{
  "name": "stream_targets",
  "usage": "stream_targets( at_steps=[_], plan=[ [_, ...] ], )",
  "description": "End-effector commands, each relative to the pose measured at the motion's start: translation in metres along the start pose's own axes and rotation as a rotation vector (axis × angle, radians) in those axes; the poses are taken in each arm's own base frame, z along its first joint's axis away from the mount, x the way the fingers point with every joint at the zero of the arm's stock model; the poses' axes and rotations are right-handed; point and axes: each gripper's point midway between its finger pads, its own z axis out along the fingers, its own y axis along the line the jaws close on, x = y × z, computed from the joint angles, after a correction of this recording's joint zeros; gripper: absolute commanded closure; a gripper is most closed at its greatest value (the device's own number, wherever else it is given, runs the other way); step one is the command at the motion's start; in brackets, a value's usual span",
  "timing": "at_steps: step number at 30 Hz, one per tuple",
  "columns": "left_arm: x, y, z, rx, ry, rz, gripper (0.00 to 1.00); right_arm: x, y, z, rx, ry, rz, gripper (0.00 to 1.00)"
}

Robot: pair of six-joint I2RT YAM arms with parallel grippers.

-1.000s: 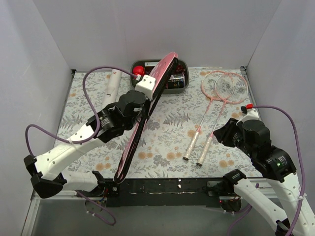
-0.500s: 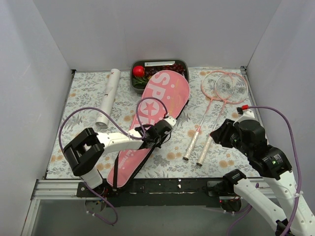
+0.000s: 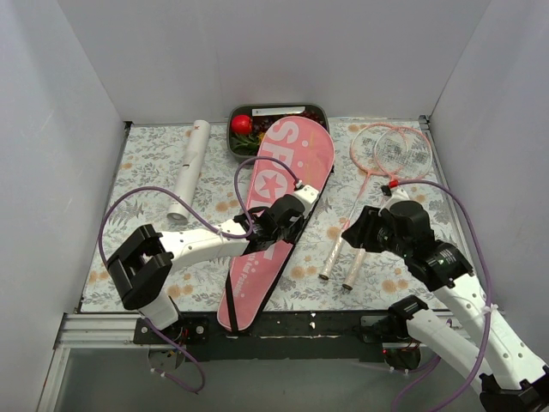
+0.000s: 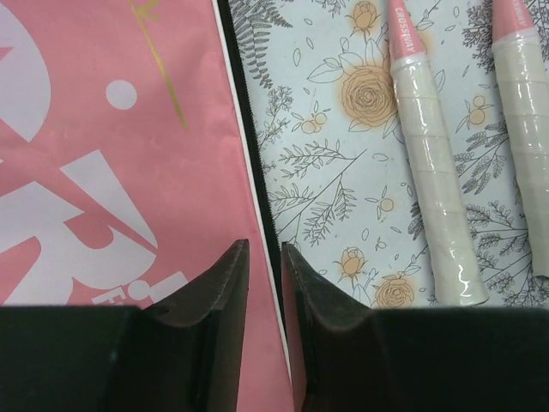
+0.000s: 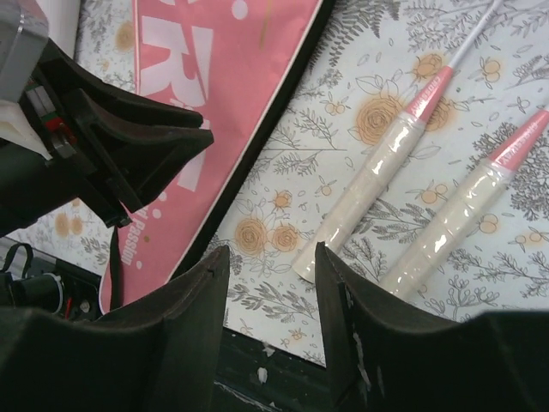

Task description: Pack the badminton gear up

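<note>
The long pink bag (image 3: 300,154) lies flat on the floral mat, slanting from the tray down to the front edge. My left gripper (image 3: 290,221) hangs over the bag's black right edge (image 4: 257,172), jaws a narrow gap apart (image 4: 263,249), with the edge showing through the gap. Two pink rackets (image 3: 390,153) lie to the right, their pale handles (image 3: 346,257) pointing toward the front. My right gripper (image 3: 352,236) hovers open above the racket handles (image 5: 369,184), with nothing between its fingers (image 5: 270,253). A white tube (image 3: 189,167) lies at the back left.
A grey tray (image 3: 279,109) with a red ball (image 3: 242,124) stands at the back centre, and the top of the bag partly covers it. White walls close in three sides. The black front rail (image 3: 309,324) lies along the mat's front edge.
The bag, earlier held up on its edge by the left gripper, now lies flat and has slid right. The left jaws have parted slightly. The right gripper moved left toward the handles and opened wider.
</note>
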Motion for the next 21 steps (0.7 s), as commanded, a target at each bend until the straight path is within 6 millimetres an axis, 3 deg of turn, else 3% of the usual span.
stream_targets(
  at_steps=[1, 11, 16, 21],
  plan=[
    [-0.031, -0.008, -0.013, 0.037, -0.084, -0.015, 0.76, -0.023, 0.024, 0.005, -0.11, -0.077, -0.035, 0.47],
    [-0.038, -0.007, -0.012, 0.027, -0.098, -0.018, 0.73, -0.008, 0.019, 0.031, -0.129, -0.047, -0.027, 0.47],
    [-0.065, 0.004, -0.037, -0.02, -0.174, -0.063, 0.71, -0.009, 0.016, 0.057, -0.142, -0.086, -0.006, 0.47],
    [-0.071, 0.008, -0.061, -0.017, -0.208, -0.101, 0.67, -0.018, 0.015, 0.089, -0.144, -0.135, 0.001, 0.47]
  ],
)
